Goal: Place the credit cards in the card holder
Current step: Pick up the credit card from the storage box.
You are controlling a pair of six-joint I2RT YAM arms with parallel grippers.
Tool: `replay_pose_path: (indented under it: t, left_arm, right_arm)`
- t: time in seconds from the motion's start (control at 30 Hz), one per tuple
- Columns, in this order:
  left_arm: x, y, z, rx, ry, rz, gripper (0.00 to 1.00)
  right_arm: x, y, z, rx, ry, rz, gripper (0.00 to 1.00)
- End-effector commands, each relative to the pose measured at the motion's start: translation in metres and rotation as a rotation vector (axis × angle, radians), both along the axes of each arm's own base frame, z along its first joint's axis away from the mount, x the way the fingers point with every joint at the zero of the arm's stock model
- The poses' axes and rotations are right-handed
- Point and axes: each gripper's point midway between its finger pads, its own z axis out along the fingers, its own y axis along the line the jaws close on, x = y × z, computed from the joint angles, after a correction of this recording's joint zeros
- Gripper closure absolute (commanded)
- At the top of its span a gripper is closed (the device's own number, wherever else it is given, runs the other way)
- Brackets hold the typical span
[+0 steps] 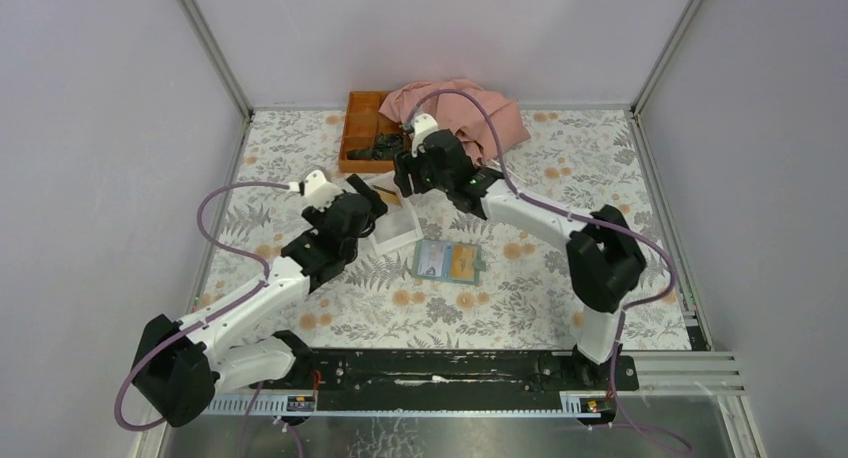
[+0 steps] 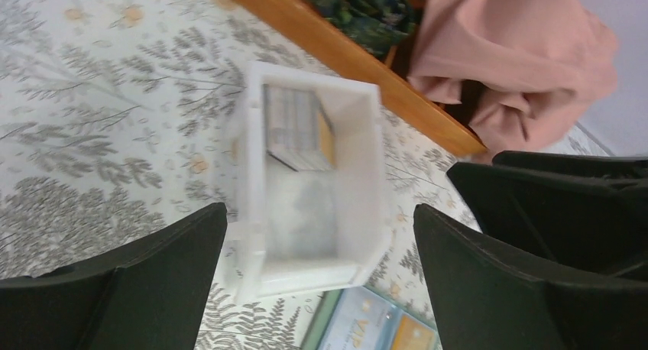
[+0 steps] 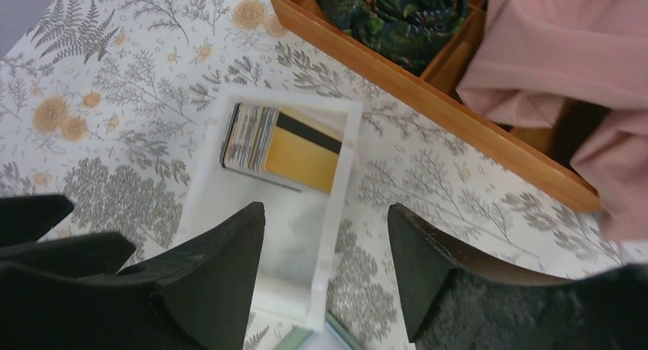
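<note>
Our left gripper (image 2: 319, 212) and right gripper (image 3: 325, 212) gape empty; the credit cards (image 3: 279, 147) sit in the white box (image 3: 350, 144)'s far end.

floral table (image 1: 540, 313) | white box (image 1: 400, 230) | card holder (image 1: 447, 261) | wooden tray (image 1: 360, 113) | pink cloth (image 1: 510, 128)

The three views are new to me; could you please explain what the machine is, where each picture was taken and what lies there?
Two robot arms work at a flowered table. One picture looks down from above; the other two come from cameras on the wrists. The left end effector and right end effector hover open over a white box of cards, holding nothing. Near it lies an opened card holder; behind, a wooden tray and pink cloth.
</note>
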Motion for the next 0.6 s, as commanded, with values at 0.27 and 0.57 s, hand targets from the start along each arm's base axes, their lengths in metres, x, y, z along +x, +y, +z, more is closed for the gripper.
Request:
replay_pose_path:
  t: [0.27,0.57]
  left_arm:
    - [0.001,0.045,-0.064,-0.173,0.145,0.177,0.0]
    - [0.003,0.059,-0.075,-0.21,0.128,0.188,0.0]
  right_arm:
    - [0.027,0.075,-0.008,-0.025,0.051,0.124,0.31]
    - [0.026,0.095,-0.041,-0.072,0.082,0.143,0.34]
